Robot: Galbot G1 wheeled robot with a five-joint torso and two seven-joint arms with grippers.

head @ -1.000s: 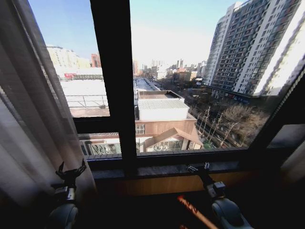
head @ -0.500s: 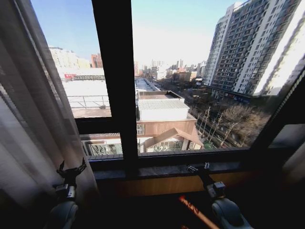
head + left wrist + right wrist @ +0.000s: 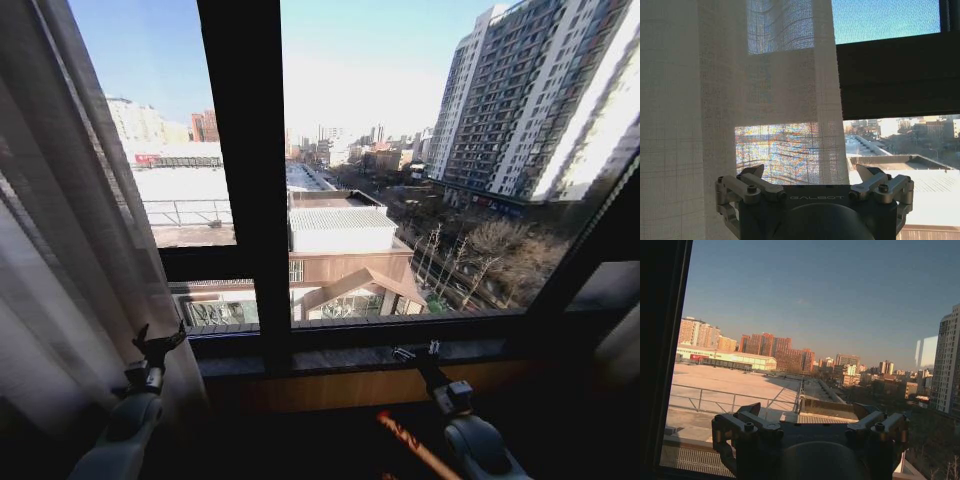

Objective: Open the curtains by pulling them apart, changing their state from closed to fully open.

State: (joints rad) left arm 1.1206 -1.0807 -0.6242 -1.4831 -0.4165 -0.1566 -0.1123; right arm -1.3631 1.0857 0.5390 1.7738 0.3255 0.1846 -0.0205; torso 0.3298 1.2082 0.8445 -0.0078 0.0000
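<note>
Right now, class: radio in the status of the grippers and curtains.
Left gripper open beside the curtain, holding nothing. Right gripper open over the sill. Curtain bunched left; nothing blocking.

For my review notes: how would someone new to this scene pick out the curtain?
Start at the big window's black frame in the head view and go to the robot's left. The curtain hangs there, gathered beside the glass above the open left gripper. Unlike the frame, it is pale, sheer and vertically folded.
</note>
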